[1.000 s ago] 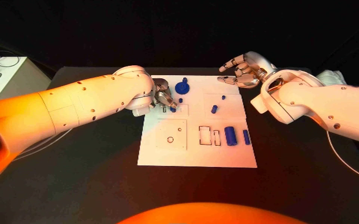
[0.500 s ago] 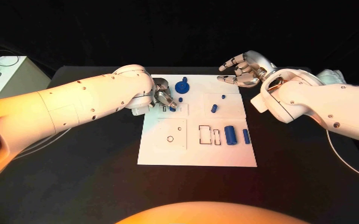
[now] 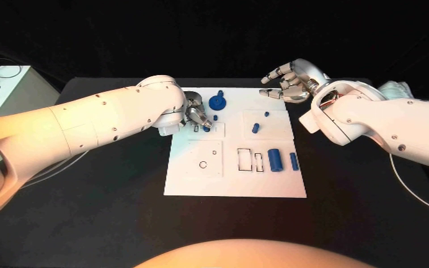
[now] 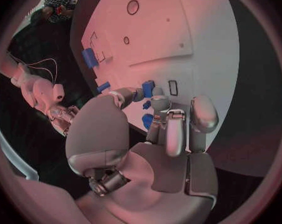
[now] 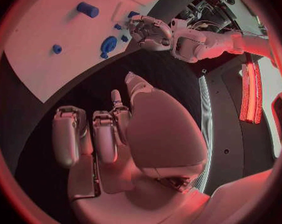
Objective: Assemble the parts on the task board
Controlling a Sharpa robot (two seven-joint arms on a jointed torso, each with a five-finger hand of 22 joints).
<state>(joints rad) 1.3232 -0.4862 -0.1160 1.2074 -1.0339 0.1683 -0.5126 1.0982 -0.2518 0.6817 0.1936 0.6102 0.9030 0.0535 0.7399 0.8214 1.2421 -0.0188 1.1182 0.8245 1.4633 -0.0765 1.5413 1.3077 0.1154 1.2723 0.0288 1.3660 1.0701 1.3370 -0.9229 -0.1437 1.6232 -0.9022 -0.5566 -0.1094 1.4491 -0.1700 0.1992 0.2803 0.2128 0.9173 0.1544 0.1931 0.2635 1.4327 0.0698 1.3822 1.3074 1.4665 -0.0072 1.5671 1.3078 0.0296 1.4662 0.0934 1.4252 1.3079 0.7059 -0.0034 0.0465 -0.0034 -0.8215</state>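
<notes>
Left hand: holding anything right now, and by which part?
The left hand has its fingertips closed on a small blue part over the task board, by its upper end. The right hand holds nothing.

White task board mid-table; blue parts scattered on it

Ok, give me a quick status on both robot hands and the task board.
Left robot hand on a small blue part at the task board far-left area. Right robot hand open, hovering beyond the far-right corner. Nothing in the way.
</notes>
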